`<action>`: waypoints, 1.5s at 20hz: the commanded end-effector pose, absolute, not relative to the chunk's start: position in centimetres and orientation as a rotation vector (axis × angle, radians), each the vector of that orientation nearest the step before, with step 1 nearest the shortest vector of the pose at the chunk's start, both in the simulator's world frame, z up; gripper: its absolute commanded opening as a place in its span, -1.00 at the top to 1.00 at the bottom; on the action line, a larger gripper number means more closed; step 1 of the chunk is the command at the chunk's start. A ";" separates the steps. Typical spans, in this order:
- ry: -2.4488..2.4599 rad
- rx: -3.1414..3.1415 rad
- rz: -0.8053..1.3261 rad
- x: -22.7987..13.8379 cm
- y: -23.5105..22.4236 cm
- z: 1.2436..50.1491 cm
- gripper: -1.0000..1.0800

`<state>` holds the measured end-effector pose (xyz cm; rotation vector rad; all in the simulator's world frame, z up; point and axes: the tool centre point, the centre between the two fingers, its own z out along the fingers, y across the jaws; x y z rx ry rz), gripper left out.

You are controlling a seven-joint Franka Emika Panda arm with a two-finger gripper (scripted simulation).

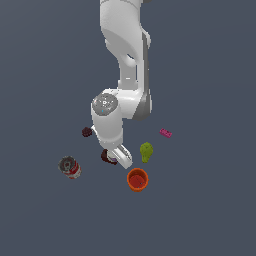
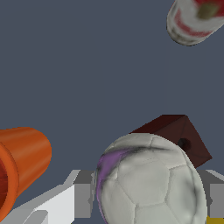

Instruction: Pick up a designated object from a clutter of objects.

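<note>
in the exterior view the white robot arm (image 1: 125, 60) reached down over the flat grey floor (image 1: 210, 210), and its gripper (image 1: 116, 159) sat low among the clutter, hiding most of what lay under it. only a sliver of the off-white, greyish ball with purple markings (image 1: 114, 160) showed there, touching a dark brown rectangular block (image 1: 105, 155). an orange plastic cup (image 1: 137, 179) stood just beside the gripper, a green pear-shaped piece (image 1: 146, 151) was near, and a small pink brick (image 1: 165, 133) lay further toward the exterior view's right. a red can with a grey top (image 1: 70, 167) lay toward the exterior view's left, and a dark maroon lump (image 1: 87, 132) sat near the arm.

in the wrist view the ball (image 2: 148, 179) filled the space between the grey fingers (image 2: 83, 199), one on each side and pressed against it, so the gripper (image 2: 148, 199) was clenched around the ball. the brown block (image 2: 175, 135) touched the ball behind it. the orange cup (image 2: 22, 162) stood upright nearby, and the red can (image 2: 194, 19) was well apart.
</note>
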<state>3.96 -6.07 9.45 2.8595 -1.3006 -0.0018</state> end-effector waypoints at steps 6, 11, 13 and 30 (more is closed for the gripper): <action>-1.300 2.860 0.002 4.3 -4.2 13.3 1.00; -1.301 2.859 0.002 4.5 -2.2 17.6 1.00; -1.301 2.859 0.002 4.7 -1.2 19.6 1.00; -1.301 2.858 0.001 6.2 7.2 37.0 1.00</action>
